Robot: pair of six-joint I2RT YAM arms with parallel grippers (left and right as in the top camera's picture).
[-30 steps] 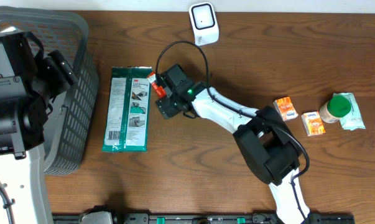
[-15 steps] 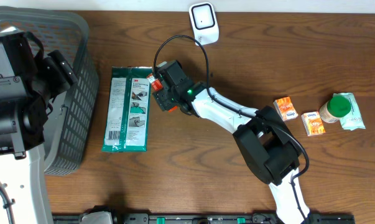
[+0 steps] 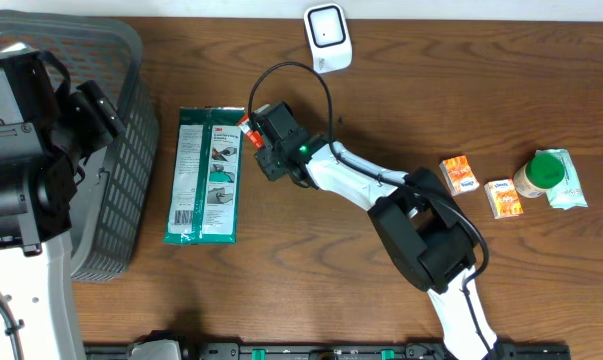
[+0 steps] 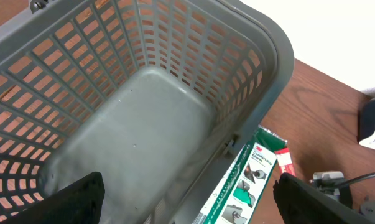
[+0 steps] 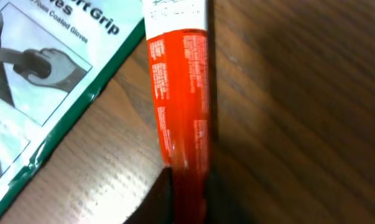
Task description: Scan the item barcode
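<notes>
The right gripper (image 3: 255,138) has its fingers pressed in on the lower end of the red-and-white packet (image 5: 178,106), pinching it. The packet sits low over the wooden table (image 3: 311,290), with its white end just beside the top right corner of the green glove pack (image 3: 207,175) and the white scanner (image 3: 327,35) well apart at the far edge; whether it is lifted clear of the wood cannot be told. The left gripper (image 4: 190,208) hangs over the grey basket (image 4: 143,106) with its fingers spread wide, gripping nothing.
</notes>
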